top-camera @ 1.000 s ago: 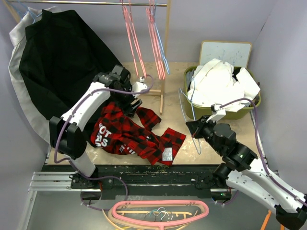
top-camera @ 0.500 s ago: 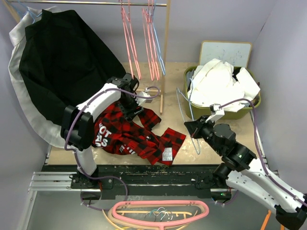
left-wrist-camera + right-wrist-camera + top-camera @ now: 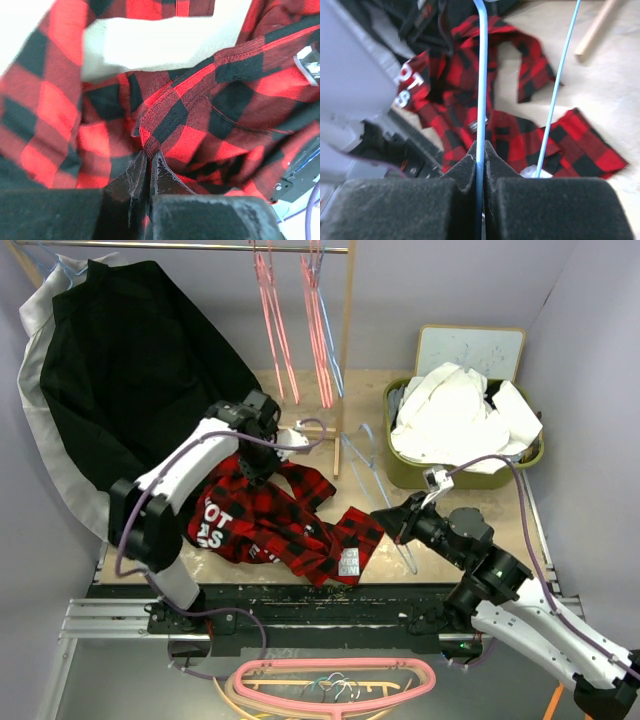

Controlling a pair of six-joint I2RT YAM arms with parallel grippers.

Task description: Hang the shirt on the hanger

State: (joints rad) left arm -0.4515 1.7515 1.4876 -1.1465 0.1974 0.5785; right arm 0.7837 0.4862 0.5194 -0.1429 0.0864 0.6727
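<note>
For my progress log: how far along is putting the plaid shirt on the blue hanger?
Done: both pieces are grasped. The left hand is shut on a fold of the shirt, the right hand is shut on the hanger wire. In hand: the hanger is held beside the shirt. Left: the shirt lies crumpled on the table, with no hanger inside it.

Pale lilac walls (image 3: 450,290) enclose a tan tabletop (image 3: 372,390).

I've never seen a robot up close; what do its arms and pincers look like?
Both the left arm and right arm have smooth white shells between chunky black joints, with a thin purple cable looping alongside. The left gripper and right gripper have matte black wedge-shaped fingers.
</note>
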